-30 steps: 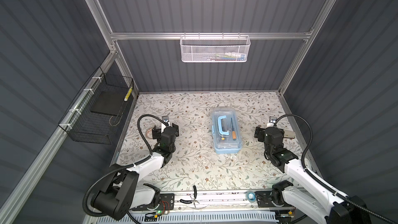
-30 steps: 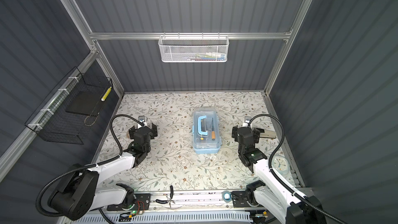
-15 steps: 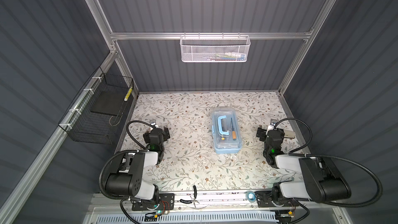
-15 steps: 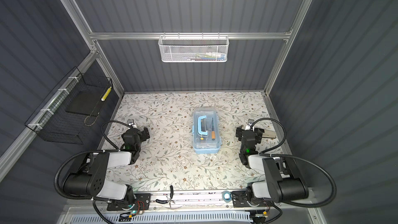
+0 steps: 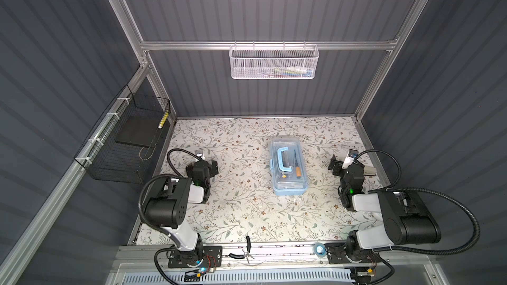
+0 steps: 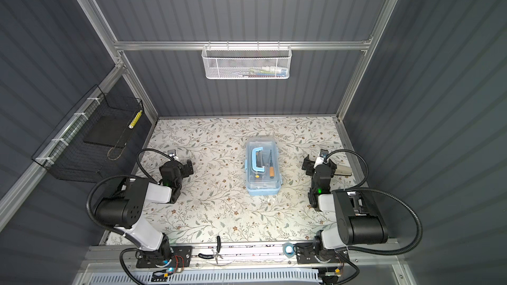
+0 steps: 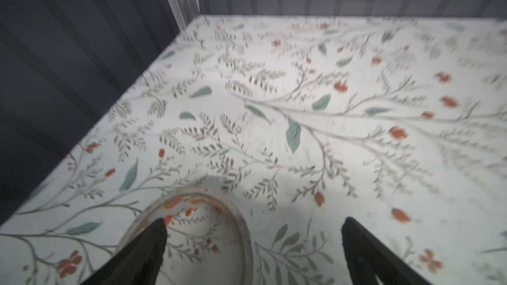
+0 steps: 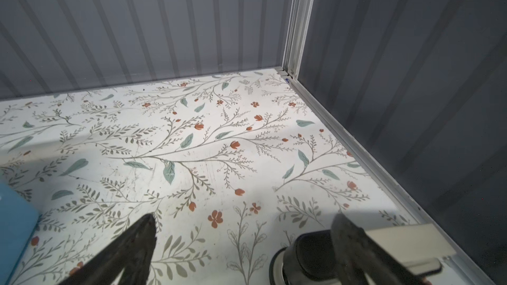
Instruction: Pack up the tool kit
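Tool box (image 5: 288, 185) closed at table (image 5: 241, 209) centre; both grippers wide, holding nothing.
The rectangular light-blue plastic box with smooth clear lid has flat floral surface open on all sides. Left gripper (image 7: 252, 228) and right gripper (image 8: 244, 223) sit near opposite table edges, jaws spread, well apart from the box.

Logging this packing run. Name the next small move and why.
Probably park the left gripper and right gripper: both stand open, empty and apart from the light-blue box, which looks shut over a screwdriver, though a yellow-black tool is in the black wire basket.
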